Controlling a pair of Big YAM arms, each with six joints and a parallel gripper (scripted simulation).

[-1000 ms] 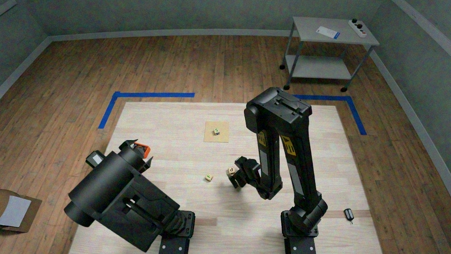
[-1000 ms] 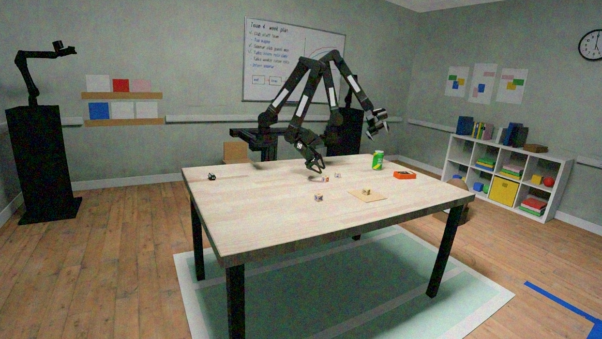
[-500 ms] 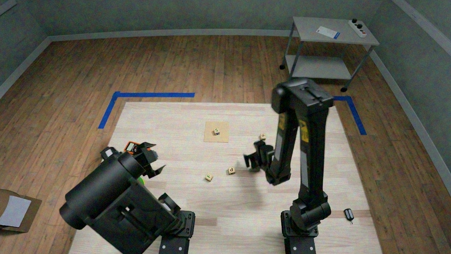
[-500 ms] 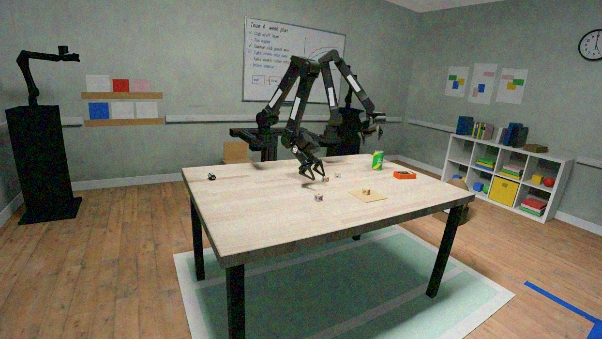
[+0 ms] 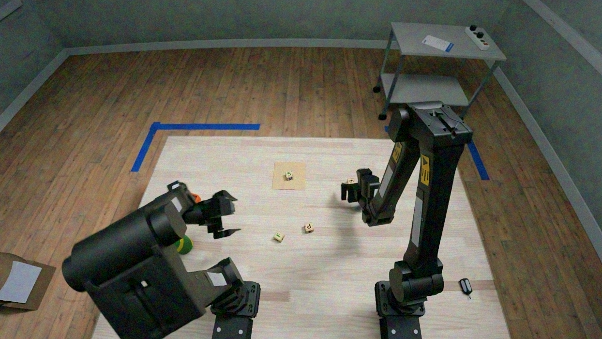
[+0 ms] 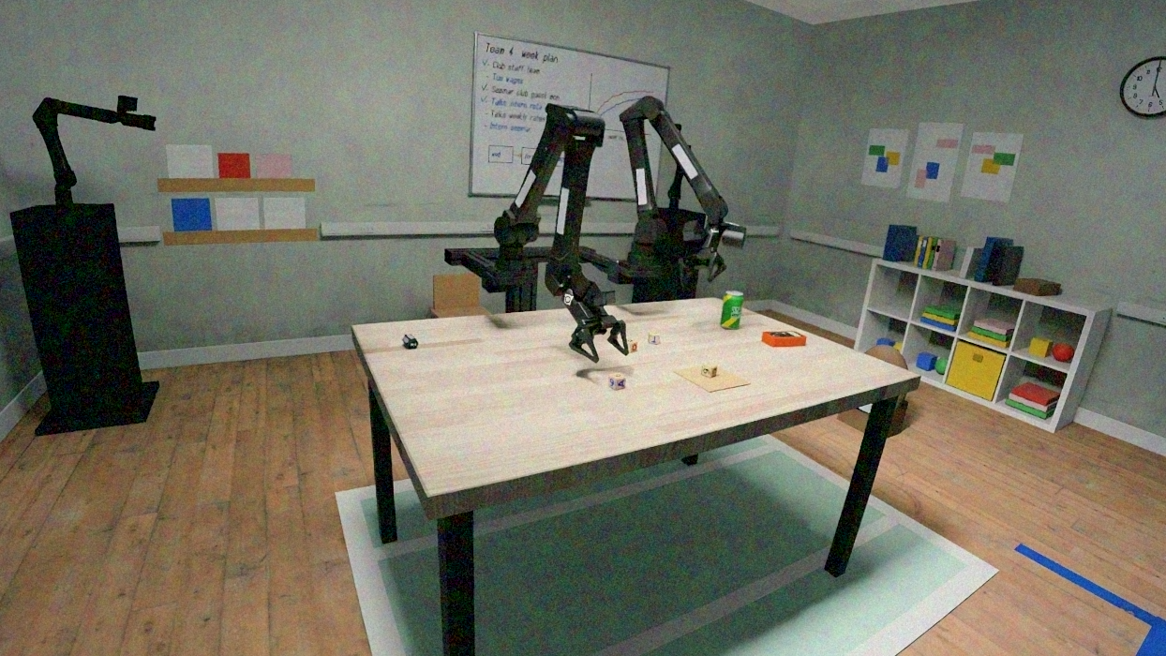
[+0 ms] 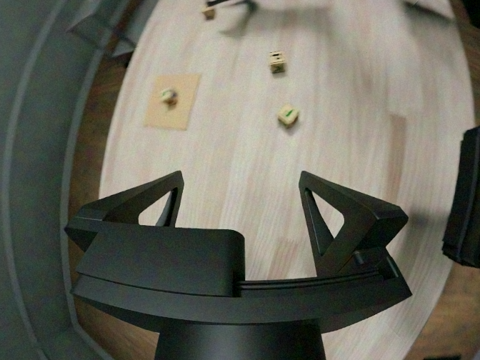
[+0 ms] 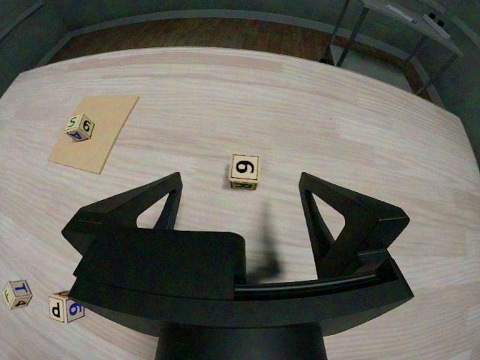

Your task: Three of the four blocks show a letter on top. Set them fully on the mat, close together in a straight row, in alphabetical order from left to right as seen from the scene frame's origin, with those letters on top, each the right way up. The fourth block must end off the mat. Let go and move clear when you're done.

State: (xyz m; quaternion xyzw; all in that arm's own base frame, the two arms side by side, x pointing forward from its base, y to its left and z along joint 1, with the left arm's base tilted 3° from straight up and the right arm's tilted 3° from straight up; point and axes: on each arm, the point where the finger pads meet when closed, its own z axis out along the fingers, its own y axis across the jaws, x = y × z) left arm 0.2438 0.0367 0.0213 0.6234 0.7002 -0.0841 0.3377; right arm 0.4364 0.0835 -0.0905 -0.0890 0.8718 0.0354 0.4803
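Wood, probably: the P block (image 5: pixel 308 228) (image 6: pixel 633 347) (image 7: pixel 276 61) (image 8: pixel 56 309), toward the arms' edge of the table (image 5: pixel 336 269) (image 6: pixel 530 408) (image 7: pixel 232 155) (image 8: pixel 193 116), looks light, stiff, best pinched by opposite sides. Left claw (image 5: pixel 238 214) (image 6: pixel 715 268) (image 7: pixel 241 172) and right claw (image 5: pixel 344 192) (image 6: pixel 610 355) (image 7: pixel 231 3) (image 8: pixel 241 178) gape.

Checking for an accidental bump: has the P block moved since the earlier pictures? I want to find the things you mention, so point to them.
No, the P block (image 5: pixel 308 228) (image 7: pixel 277 61) (image 8: pixel 61 308) sits as before relative to the mat (image 5: pixel 279 183) in the top view.
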